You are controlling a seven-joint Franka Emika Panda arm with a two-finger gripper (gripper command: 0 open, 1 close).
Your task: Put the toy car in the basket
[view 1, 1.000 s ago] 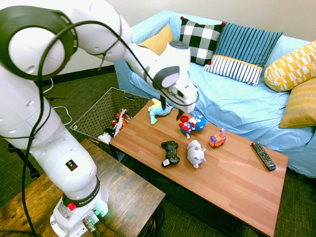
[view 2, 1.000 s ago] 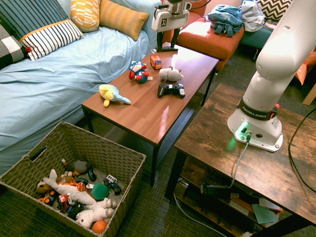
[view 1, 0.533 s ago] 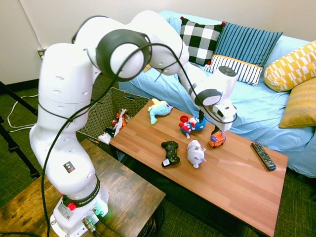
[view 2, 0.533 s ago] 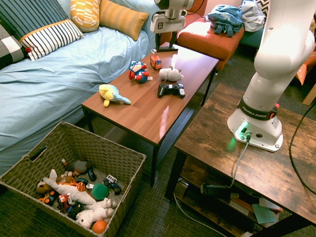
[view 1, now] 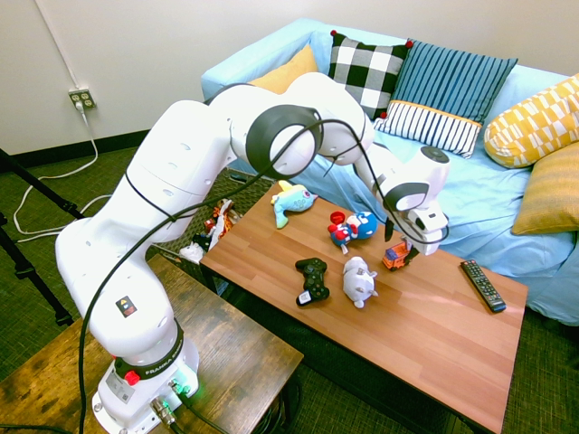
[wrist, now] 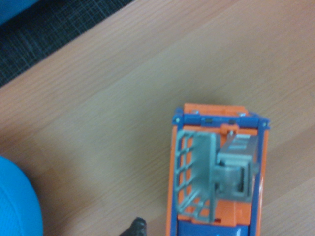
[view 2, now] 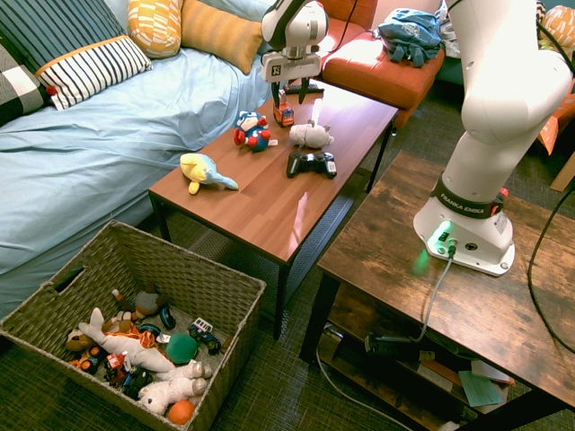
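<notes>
Holding many toys already, basket (view 2: 144, 269); toy car (view 2: 284, 112) on table (view 2: 269, 206).

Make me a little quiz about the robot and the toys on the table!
1. True or false: the toy car is already in the basket.
2. Which toy lies nearest the game controller? A) white plush animal B) blue plush fish
3. Fill in: the pincer hangs right above the toy ____.

Key: 1 false; 2 A; 3 car.
</notes>
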